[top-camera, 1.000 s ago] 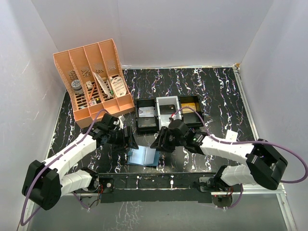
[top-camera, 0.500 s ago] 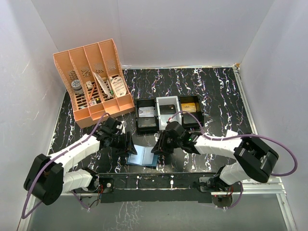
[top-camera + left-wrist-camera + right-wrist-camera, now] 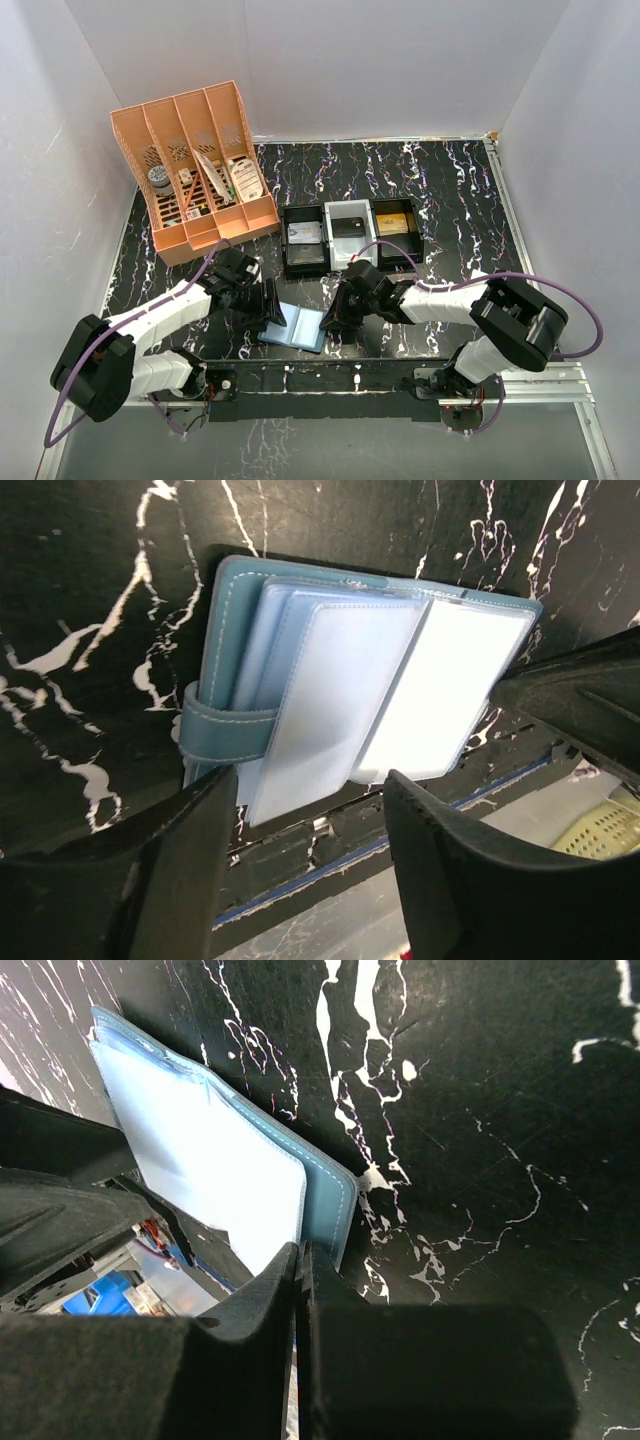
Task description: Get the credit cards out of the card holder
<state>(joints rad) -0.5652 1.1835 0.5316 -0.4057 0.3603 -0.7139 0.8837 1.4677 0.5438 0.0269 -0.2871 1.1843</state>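
Note:
The teal-blue card holder (image 3: 296,327) lies open on the black marbled table near its front edge. Its pale sleeves (image 3: 335,695) are fanned and washed out by glare, and no credit cards show in them. A strap (image 3: 225,735) sticks out on one side. My left gripper (image 3: 271,311) sits low at the holder's left edge. It stands open (image 3: 310,785), with the near edge of the sleeves between its fingers (image 3: 170,880) and untouched. My right gripper (image 3: 336,318) is shut (image 3: 300,1252), its tips right at the corner of the holder's (image 3: 215,1150) right cover.
Three small trays stand behind the holder: black (image 3: 303,262), white (image 3: 330,222) and black (image 3: 381,210), each with flat items inside. An orange desk organizer (image 3: 195,170) with several odds and ends fills the back left. White walls close in both sides. The table's front rail (image 3: 330,855) runs just past the holder.
Both grippers have come down and toward the front edge, onto the holder's two sides. The right gripper has shut. The left one has narrowed a little. The holder has hardly moved.

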